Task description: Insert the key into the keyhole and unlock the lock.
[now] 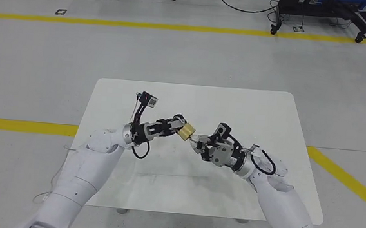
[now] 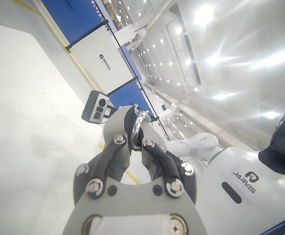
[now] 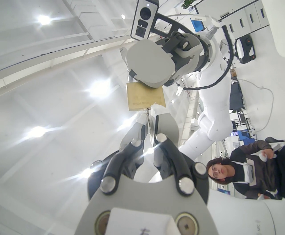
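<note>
Lock (image 3: 144,100): brass padlock, one piece, held in the air over the middle of the bench (image 1: 260,113). The left gripper (image 1: 176,124) is clamped tight on its shackle end. The body is slanted, with the long axis running from the left arm across toward the right arm and the keyhole end facing the right arm. Key (image 3: 148,123): thin metal blade, pinched between the closed fingers of the right gripper (image 1: 198,143). Its long axis is roughly in line with the lock's body, and its tip points at the keyhole face and meets it; how deep the blade sits I cannot tell. The two grippers stand nose to nose, just apart, with the lock and key bridging them. Bench: white top, rounded corners. Floor (image 1: 45,58): pale grey, crossed by yellow lines (image 1: 177,28) beyond the bench and on either side of it. Cart (image 1: 320,8): dark, on wheels, at the far side of the room, with a black cable (image 1: 243,7) looping on the floor beside it.
</note>
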